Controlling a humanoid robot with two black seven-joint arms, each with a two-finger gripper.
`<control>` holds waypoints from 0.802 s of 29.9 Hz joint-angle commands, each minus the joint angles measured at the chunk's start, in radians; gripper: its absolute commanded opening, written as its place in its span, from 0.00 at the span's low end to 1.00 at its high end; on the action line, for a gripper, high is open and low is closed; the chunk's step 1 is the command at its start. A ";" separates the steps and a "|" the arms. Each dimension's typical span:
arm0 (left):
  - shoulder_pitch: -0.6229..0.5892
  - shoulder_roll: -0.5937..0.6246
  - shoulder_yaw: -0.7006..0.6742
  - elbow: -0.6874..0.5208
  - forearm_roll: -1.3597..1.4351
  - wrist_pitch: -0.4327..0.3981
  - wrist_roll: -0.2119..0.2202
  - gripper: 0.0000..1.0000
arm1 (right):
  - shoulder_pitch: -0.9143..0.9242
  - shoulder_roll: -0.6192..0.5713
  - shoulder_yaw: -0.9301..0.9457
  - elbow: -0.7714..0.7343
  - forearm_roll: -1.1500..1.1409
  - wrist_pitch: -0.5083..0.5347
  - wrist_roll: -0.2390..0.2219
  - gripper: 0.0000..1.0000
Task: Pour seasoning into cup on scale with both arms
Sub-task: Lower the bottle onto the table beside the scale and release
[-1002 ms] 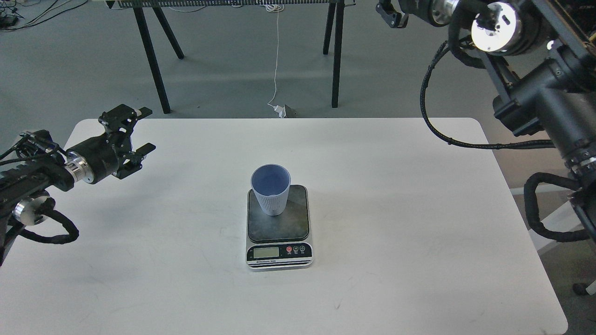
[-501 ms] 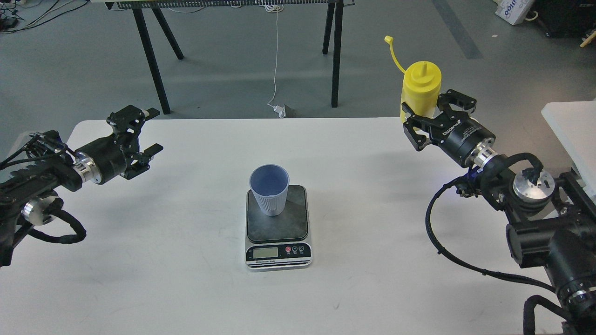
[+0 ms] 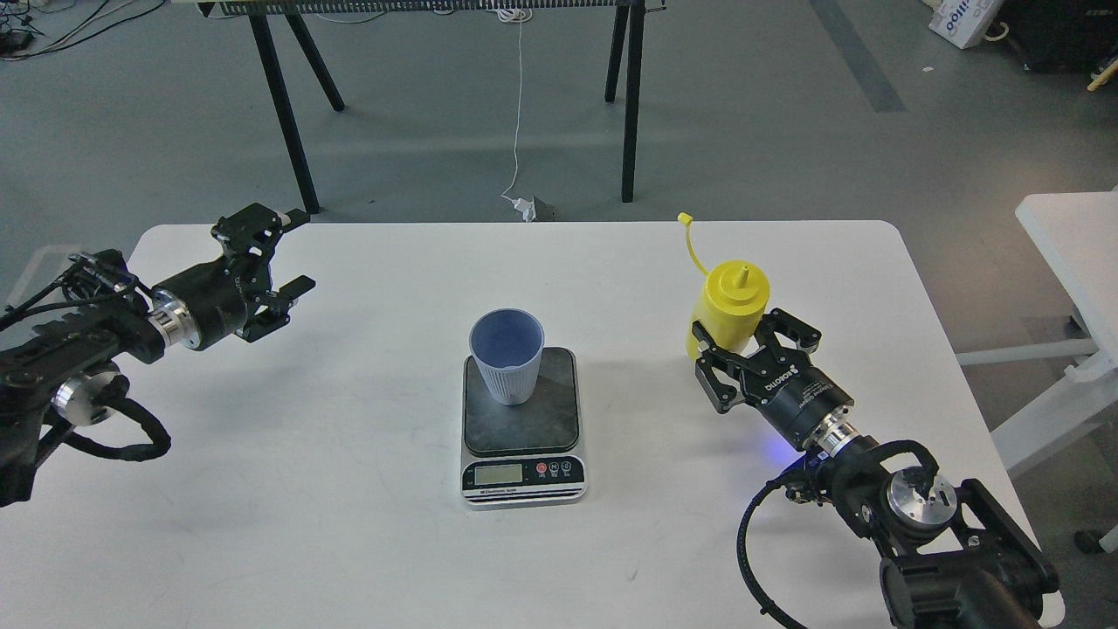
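The light-blue ribbed cup [image 3: 507,360] stands upright on the back left part of the scale's dark plate [image 3: 524,418], in the middle of the white table [image 3: 349,542]. The cup looks empty. My right gripper [image 3: 749,342] is shut on the yellow seasoning bottle [image 3: 732,307], which is upright to the right of the scale, nozzle up, cap strap sticking up to the left. Whether the bottle's base touches the table is hidden. My left gripper [image 3: 281,253] is open and empty above the table's left side, pointing toward the middle.
A second white table [image 3: 1070,253] stands off to the right, past a gap of floor. Black trestle legs [image 3: 631,105] and a white cable [image 3: 520,114] stand on the grey floor behind the table.
My right arm has swung down from high at the back right, carrying the bottle forward and left to the table beside the scale. My left gripper has crept slightly right.
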 commanded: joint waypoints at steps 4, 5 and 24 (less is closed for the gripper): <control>0.000 0.000 0.001 0.000 0.000 0.000 0.000 0.99 | -0.017 0.000 0.000 -0.026 0.000 0.003 0.000 0.29; 0.000 0.000 0.002 0.000 0.000 0.000 0.000 0.99 | -0.015 0.000 0.000 -0.034 0.000 0.003 0.013 0.30; 0.017 -0.003 -0.001 -0.002 0.001 0.000 0.000 0.99 | 0.005 0.000 -0.036 -0.082 -0.002 0.006 0.024 0.88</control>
